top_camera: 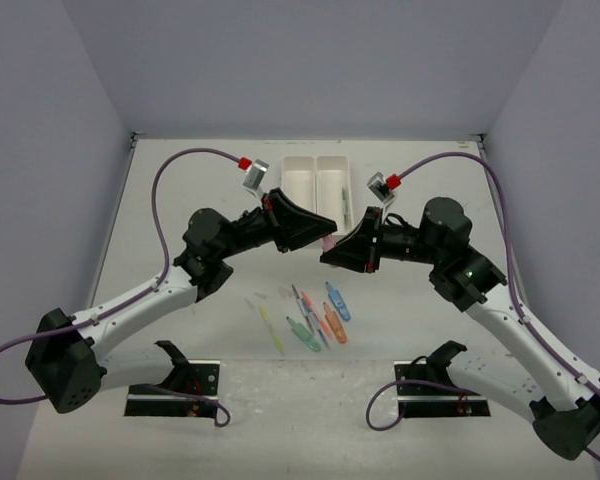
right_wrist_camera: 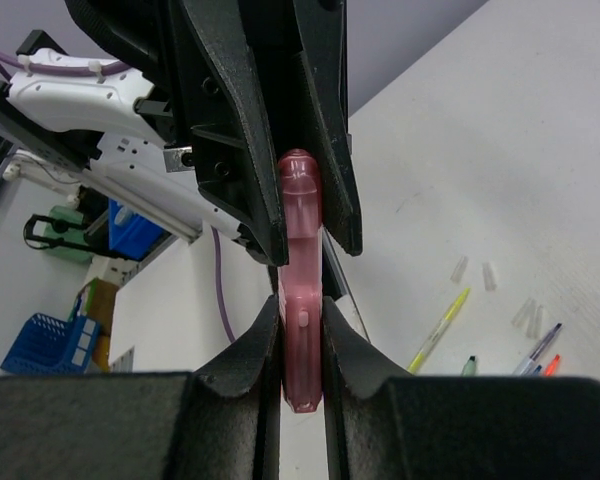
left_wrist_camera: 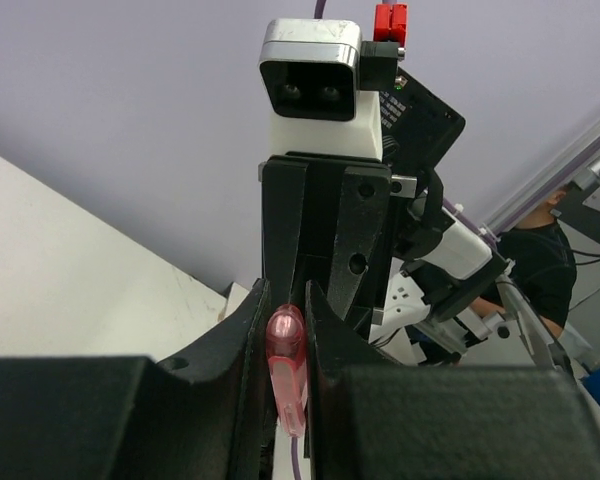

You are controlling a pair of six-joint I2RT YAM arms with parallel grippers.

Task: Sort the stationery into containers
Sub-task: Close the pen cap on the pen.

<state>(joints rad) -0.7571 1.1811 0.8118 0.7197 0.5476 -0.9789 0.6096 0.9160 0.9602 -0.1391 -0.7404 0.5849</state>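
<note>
Pink piece held in mid-air, long axis running gripper to gripper | left gripper clenched on 1 end | right gripper clenched on the other end | tray just beyond, nearer the left gripper

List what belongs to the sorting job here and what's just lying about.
Job: pink piece, gripped by left gripper and right gripper together; loose pens and pieces on the table; white two-compartment tray.
Lying about: black brackets at the near edge; purple cables; blue basket beyond the table.
</note>
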